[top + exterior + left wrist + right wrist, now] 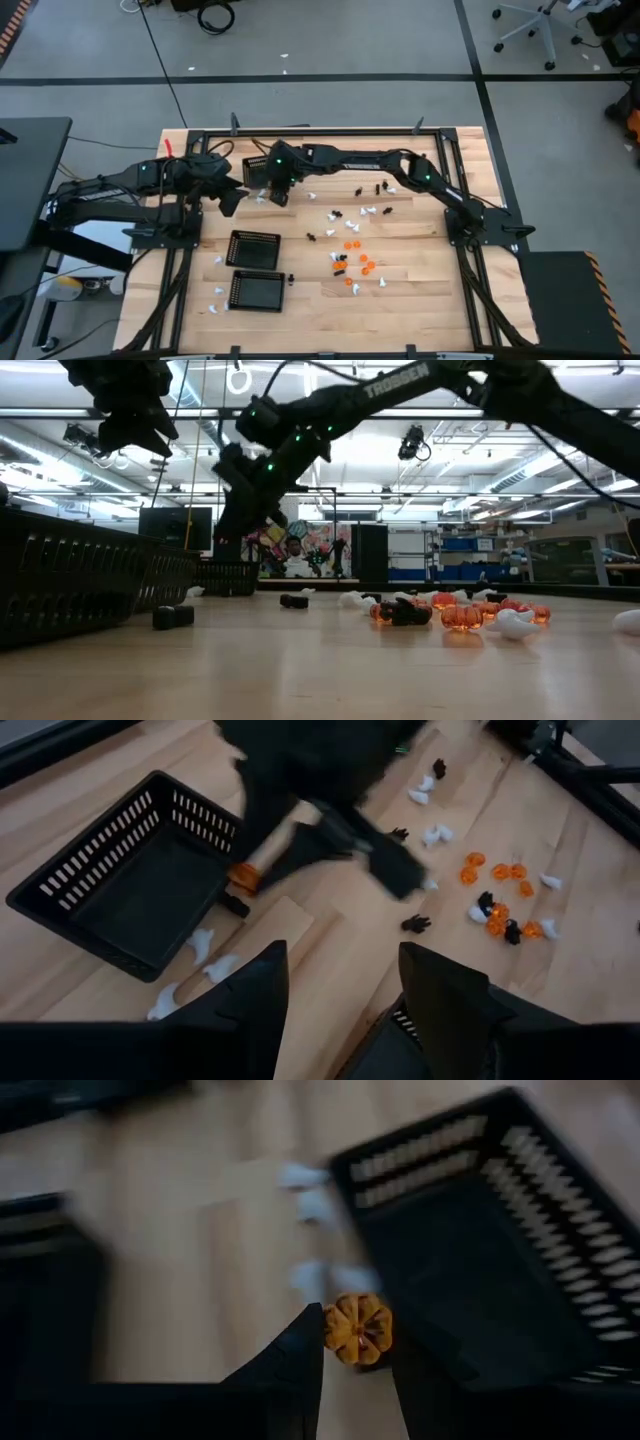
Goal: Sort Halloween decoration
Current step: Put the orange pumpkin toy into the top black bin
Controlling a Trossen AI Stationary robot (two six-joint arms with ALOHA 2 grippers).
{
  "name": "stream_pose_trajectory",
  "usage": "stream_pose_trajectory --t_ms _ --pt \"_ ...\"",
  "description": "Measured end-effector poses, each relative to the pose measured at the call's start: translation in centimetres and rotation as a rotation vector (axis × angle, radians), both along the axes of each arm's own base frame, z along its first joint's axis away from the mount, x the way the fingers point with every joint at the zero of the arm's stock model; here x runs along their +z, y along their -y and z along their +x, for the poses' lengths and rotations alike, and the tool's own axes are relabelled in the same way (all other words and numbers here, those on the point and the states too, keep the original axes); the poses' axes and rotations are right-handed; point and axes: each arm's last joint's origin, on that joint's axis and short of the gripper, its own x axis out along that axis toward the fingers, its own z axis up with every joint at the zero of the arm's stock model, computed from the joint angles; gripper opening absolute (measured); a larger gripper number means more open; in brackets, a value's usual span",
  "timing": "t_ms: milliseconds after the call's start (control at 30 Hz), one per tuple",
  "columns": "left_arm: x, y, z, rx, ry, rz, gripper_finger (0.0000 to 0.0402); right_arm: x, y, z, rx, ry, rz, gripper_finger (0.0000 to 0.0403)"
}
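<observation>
Two arms raised, right pincer around orange piece

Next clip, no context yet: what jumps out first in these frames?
The right gripper stands out, pinching an orange pumpkin piece above the wood beside a black mesh basket, the arm stretched far across the table toward the left side. The left gripper hangs open nearby, holding nothing. Right of the baskets, a loose scatter of orange, white and black pieces lies on the table, with a few white ones by the baskets.

Two arms, three mesh baskets, many small orange/white/black pieces.
</observation>
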Motion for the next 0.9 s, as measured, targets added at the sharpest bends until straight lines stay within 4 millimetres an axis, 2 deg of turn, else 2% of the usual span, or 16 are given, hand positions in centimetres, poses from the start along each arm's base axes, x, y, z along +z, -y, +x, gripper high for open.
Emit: stream_pose_trajectory --t_ms 200,333,600,667,800,900 --pt "0.2 0.0 -0.3 0.013 0.02 -0.012 0.0199 -0.1 2.8 -0.2 -0.091 0.015 -0.05 0.0103" --pt "0.2 0.0 -0.2 0.01 0.018 -0.009 0.0199 -0.4 4.1 -0.7 -0.084 0.002 -0.047 0.0103" --pt "0.3 0.0 -0.1 0.005 0.035 0.001 0.0199 -0.2 4.7 -0.4 -0.078 0.069 -0.078 0.0103" --pt "0.3 0.0 -0.1 0.004 0.036 0.002 0.0199 -1.0 4.8 0.0 -0.071 0.079 -0.07 0.0103" --pt "0.3 0.0 -0.1 0.005 0.035 0.001 0.0199 -3.9 4.7 0.1 -0.067 0.0 -0.027 0.0103" --pt "0.3 0.0 -0.1 0.01 0.035 -0.007 0.0199 -4.0 4.7 0.0 -0.096 -0.009 -0.029 0.0103"
